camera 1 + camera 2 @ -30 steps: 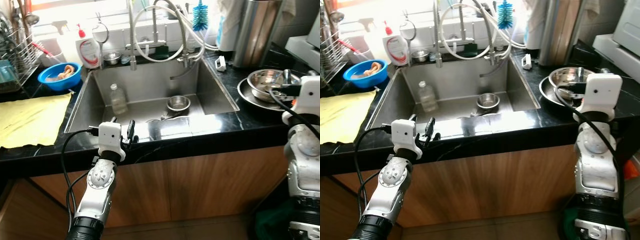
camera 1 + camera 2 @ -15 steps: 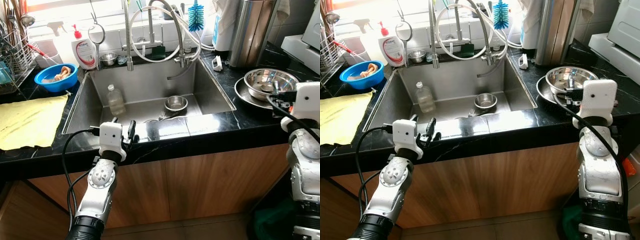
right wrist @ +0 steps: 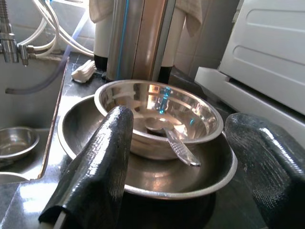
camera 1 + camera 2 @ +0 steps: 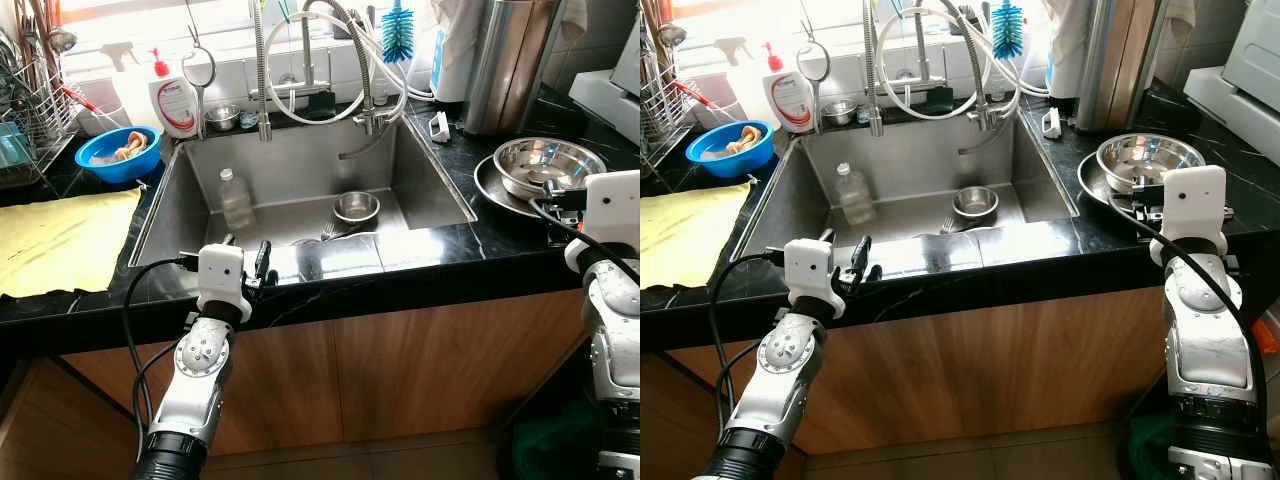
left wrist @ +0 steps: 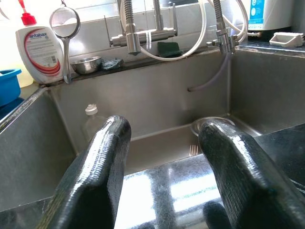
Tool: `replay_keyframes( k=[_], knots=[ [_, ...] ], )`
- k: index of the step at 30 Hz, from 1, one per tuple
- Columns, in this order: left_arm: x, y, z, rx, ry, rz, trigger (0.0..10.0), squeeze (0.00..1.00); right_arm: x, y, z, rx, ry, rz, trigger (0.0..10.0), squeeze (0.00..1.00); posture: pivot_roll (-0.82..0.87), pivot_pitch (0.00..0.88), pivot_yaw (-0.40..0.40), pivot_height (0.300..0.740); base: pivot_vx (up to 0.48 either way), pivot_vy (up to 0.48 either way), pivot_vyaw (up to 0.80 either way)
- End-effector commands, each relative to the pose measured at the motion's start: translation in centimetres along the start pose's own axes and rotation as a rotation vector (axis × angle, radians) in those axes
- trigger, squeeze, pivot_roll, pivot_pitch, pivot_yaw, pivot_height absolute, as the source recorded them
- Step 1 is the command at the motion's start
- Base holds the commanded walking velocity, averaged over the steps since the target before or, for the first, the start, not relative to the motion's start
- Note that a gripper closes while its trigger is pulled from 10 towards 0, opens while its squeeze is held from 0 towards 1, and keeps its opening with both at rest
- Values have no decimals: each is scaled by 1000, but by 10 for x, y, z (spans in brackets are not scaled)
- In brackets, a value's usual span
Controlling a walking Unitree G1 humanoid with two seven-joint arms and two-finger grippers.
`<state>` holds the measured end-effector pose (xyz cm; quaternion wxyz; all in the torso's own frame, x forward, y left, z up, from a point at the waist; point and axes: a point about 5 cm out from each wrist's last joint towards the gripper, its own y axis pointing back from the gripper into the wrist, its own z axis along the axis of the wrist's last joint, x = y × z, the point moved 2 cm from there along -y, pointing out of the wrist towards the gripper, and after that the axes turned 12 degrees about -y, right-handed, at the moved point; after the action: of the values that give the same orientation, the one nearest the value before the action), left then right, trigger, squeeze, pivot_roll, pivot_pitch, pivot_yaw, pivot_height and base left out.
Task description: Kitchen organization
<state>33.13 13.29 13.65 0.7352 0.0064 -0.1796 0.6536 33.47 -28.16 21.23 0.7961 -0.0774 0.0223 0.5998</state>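
the steel bowl (image 3: 159, 117) sits nested in a wider steel pan (image 3: 147, 176) on the black table (image 4: 470, 150) to the right of the sink (image 4: 300, 180), and a spoon (image 3: 169, 136) lies tilted inside the bowl with its handle resting over the rim. the right claw (image 3: 186, 157) hovers just in front of the pan, its two black fingers (image 3: 97, 167) spread wide on either side of the bowl and touching nothing.

over at the sink's front edge the left claw (image 5: 164, 162) hangs above the glossy table lip, fingers (image 5: 97, 167) also parted and empty. down in the basin stands a clear plastic bottle (image 4: 236, 199) near the left wall, and a small steel bowl (image 4: 356, 207) rests toward the middle with a fork (image 4: 327, 232) just beside it.

behind the sink a coiled spring faucet (image 4: 262, 70) rises, with a white soap bottle (image 4: 174, 96) to its left and a blue brush (image 4: 397, 32) to its right. a blue bowl (image 4: 118, 153) sits left of the sink, next to a yellow cloth (image 4: 60, 240) spread on the table, and a tall steel canister (image 4: 510, 60) stands behind the pan.
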Motion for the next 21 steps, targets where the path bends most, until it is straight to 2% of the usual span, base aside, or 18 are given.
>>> replay_keyframes(
  k=[1,16,18,19,20,21],
  knots=[
    [3,0,-1,3,-20,-1,10000,0,1,1,-4,29,3,0,10000,0,-172,0,118,740,0,0,0],
    [5,0,-1,4,-25,5,10000,0,1,-2,-8,49,-10,-25,10000,0,-165,0,116,740,0,0,0],
    [6,-1,0,2,-25,8,10000,0,-1,-3,-8,49,-12,-36,8235,0,-161,0,115,740,0,0,0],
    [6,-1,0,2,-25,9,10000,0,-1,-3,-8,50,-11,-38,6902,0,-161,0,115,740,0,0,0],
    [6,-1,0,2,-25,9,10000,0,-1,-3,-8,49,-12,-40,6902,0,-161,0,115,740,0,0,0],
    [7,-1,0,2,-26,10,10000,0,-1,-4,-8,48,-14,-42,0,0,-159,0,115,740,0,0,0]
  ],
)
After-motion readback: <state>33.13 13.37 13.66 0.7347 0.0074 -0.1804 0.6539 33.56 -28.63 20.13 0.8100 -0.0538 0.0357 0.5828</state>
